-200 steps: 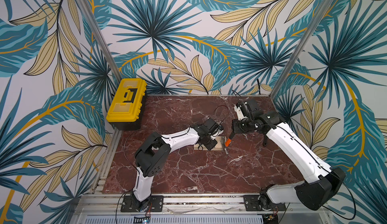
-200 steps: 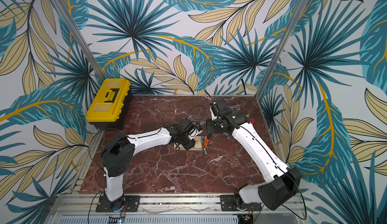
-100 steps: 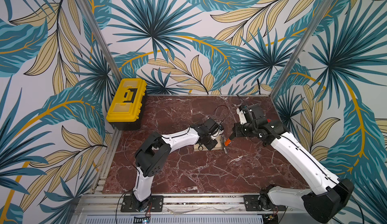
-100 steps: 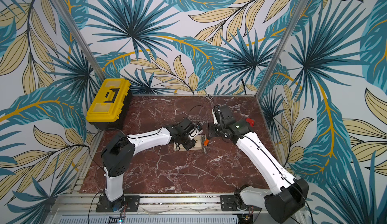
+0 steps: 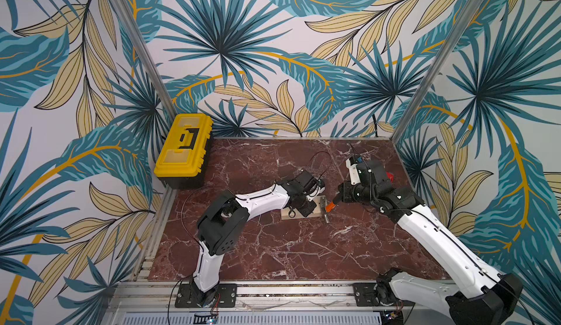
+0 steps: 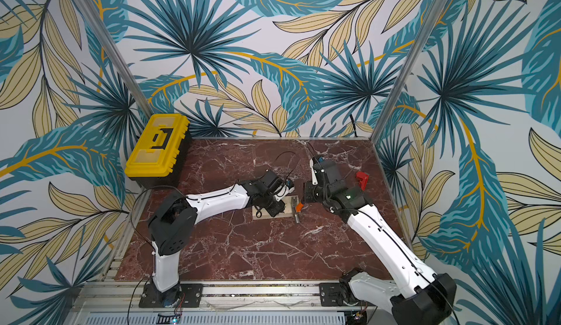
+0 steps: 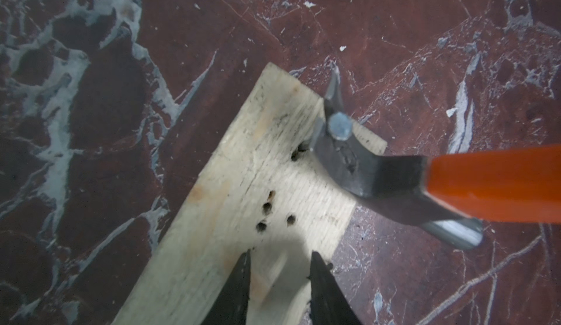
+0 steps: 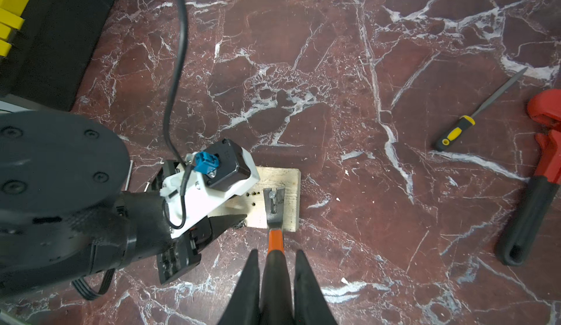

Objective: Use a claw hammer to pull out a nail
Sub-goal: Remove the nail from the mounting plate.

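Right arm (image 5: 440,241) lowered; claw hammer (image 7: 364,171) hooks nail (image 7: 340,126) (board (image 7: 230,217) edge).

Yellow toolbox (image 5: 183,147), wooden block (image 5: 315,214), claw hammer (image 5: 331,207)

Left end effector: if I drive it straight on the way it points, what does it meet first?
Most likely the board: the left end effector seems to have its tips at the wood, though contact is unclear. Farther along sits the hammer, its claw hooked under the nail.
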`<state>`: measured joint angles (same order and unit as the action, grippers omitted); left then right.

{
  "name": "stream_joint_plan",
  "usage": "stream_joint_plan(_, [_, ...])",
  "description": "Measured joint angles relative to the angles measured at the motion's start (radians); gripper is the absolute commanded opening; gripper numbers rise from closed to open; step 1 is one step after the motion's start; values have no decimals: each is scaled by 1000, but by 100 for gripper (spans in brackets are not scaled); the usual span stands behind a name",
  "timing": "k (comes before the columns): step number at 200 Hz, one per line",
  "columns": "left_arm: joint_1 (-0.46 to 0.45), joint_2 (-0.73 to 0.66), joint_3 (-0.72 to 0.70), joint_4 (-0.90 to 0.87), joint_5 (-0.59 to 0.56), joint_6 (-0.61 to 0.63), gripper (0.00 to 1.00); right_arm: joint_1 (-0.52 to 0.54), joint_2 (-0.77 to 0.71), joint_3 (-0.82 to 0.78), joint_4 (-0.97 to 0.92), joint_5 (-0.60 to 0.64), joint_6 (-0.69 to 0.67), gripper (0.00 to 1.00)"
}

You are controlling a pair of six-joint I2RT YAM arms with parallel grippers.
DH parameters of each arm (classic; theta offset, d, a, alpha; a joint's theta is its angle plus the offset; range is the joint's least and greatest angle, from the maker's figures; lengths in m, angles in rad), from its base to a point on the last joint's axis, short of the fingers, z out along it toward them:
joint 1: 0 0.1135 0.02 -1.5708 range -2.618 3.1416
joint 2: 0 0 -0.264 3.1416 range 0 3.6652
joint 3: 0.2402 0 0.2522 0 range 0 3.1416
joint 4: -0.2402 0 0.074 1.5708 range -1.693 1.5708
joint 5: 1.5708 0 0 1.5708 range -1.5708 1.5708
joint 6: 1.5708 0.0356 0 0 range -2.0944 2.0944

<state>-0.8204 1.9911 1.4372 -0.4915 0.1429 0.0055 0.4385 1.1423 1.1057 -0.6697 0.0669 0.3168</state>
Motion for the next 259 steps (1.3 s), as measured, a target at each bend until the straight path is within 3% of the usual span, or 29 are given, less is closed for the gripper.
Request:
stream_joint_plan(132, [26,23,13,29,51,-51,30,10,-18,-50,98,26,-23,0])
stream_joint_plan(259, [43,21,1,47,85,-85,27,33,-128,-259,435,98,-49,0])
